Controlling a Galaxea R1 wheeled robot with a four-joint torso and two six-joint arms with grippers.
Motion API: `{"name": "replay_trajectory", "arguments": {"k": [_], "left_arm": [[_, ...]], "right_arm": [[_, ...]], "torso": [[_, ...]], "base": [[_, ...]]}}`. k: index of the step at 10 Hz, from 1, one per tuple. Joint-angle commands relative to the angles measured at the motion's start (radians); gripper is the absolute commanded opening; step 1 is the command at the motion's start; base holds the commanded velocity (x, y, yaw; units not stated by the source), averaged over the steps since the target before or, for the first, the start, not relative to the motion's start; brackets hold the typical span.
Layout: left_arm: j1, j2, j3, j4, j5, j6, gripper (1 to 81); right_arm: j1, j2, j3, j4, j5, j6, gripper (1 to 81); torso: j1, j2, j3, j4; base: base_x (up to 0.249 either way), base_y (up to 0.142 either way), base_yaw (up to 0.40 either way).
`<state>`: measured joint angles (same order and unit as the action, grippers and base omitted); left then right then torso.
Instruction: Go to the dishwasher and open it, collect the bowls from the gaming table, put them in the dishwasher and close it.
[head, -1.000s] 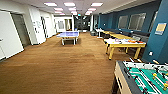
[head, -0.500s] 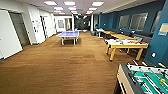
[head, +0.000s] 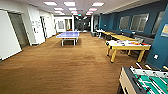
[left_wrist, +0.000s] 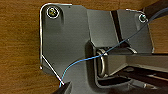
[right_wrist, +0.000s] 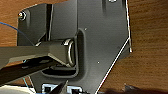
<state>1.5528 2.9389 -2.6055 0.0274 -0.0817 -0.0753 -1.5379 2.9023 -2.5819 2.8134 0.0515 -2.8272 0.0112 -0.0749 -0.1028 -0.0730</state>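
The gaming table (head: 126, 82), with its green field and rods, stands at the near right in the head view, cut off by the picture's edge. The bowls are out of view, and so is the dishwasher. Of my left gripper (left_wrist: 65, 88) a dark tip hangs above the brown wooden floor. My right gripper (right_wrist: 60, 88) likewise hangs over the floor, and nothing is seen held in either.
A long room with a wooden floor (head: 62, 67) stretches ahead. A blue table-tennis table (head: 68, 35) stands mid-room. A yellow table (head: 127, 46) with coloured items is at the right, with more tables behind along the blue wall (head: 160, 45). White walls and doors line the left.
The camera has moved a little: the gaming table and the yellow table sit slightly lower and further right than a second ago. Nothing in the room itself has shifted.
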Motion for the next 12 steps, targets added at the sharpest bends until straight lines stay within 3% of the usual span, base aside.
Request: {"name": "replay_trajectory", "arguments": {"k": [1,12], "left_arm": [[-0.062,-0.009,0.005,-0.001,0.040,0.003,81.1],[-0.062,-0.016,0.007,-0.003,0.042,0.002,81.1]], "right_arm": [[0.060,-0.009,-0.006,0.066,-0.090,-0.053,81.1],[0.054,0.019,-0.079,0.066,-0.087,-0.053,81.1]], "torso": [[0.000,0.000,0.000,0.000],[0.000,0.000,0.000,0.000]], "base": [[0.186,0.000,0.000],[0.186,0.000,0.000]]}}
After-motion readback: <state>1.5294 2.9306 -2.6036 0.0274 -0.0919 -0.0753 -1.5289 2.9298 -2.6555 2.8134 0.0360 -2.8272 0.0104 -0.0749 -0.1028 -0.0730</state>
